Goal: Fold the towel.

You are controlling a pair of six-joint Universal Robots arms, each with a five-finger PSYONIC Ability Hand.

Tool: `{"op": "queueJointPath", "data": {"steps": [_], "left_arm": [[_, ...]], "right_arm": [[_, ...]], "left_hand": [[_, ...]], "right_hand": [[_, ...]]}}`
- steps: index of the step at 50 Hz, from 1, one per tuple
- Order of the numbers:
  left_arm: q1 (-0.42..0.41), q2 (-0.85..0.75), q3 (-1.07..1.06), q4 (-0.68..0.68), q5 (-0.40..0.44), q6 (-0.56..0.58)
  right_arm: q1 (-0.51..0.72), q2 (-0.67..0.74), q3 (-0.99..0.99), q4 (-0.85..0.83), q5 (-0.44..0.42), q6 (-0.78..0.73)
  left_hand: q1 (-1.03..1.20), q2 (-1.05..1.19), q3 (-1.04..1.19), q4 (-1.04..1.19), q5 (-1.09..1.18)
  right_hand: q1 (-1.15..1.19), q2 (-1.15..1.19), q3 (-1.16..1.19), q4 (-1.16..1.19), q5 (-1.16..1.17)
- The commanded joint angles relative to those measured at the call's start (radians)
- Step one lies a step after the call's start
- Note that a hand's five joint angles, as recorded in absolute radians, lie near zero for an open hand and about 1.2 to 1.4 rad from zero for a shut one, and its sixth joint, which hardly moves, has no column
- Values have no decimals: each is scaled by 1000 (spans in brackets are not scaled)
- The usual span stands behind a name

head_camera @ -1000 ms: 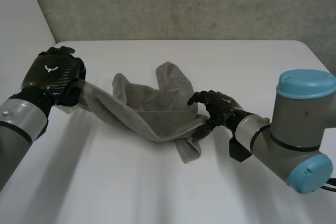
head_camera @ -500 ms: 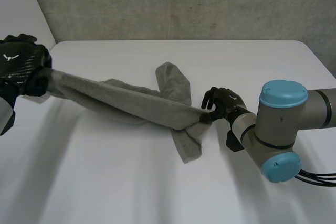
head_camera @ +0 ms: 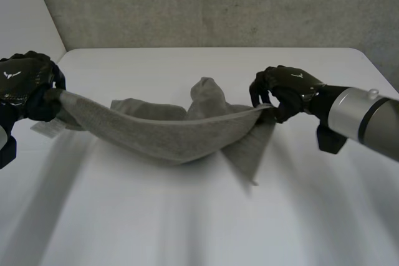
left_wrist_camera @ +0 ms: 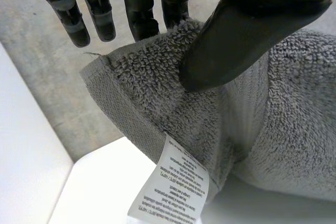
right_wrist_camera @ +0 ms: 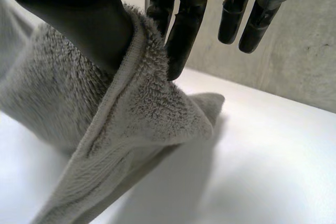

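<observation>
Left hand (head_camera: 25, 85) has one corner of the towel (head_camera: 168, 135) pinched, with the thumb clamping the cloth against its fingers (left_wrist_camera: 142, 14) right by the care label (left_wrist_camera: 173, 187) (handy marker for which corner you've got). The towel hangs between the two hands above the bench (head_camera: 187, 228) and sags in the middle. There's a rumpled part behind the sag that looks to rest on the bench, plus a loose flap dangling near the right hand (head_camera: 287, 88). That hand has the hemmed edge nipped between thumb and one finger, close to a corner, other fingers straight and free. I'd call this the spread-out step: lift the towel high off the bench with both hands next. Both grips look shallow, so go gently or a corner slips.
</observation>
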Motion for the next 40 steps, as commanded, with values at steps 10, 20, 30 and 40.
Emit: {"op": "queueJointPath", "data": {"steps": [10,20,30,40], "left_arm": [[-51,-285,229,67,22,-51],[-188,-457,580,460,-116,-52],[-174,-291,507,642,-84,-113],[-119,-318,298,652,-35,-58]], "right_arm": [[103,323,-513,308,252,-491],[169,418,-1140,-71,489,-648],[149,141,-639,-260,386,-582],[102,93,-190,-258,365,-579]], "left_hand": [[86,109,-42,-56,69],[86,109,-42,-56,69],[86,109,-42,-56,69],[86,109,-42,-56,69]], "right_hand": [[84,81,-51,-78,82],[84,81,-51,-78,82],[84,81,-51,-78,82],[84,81,-51,-78,82]]}}
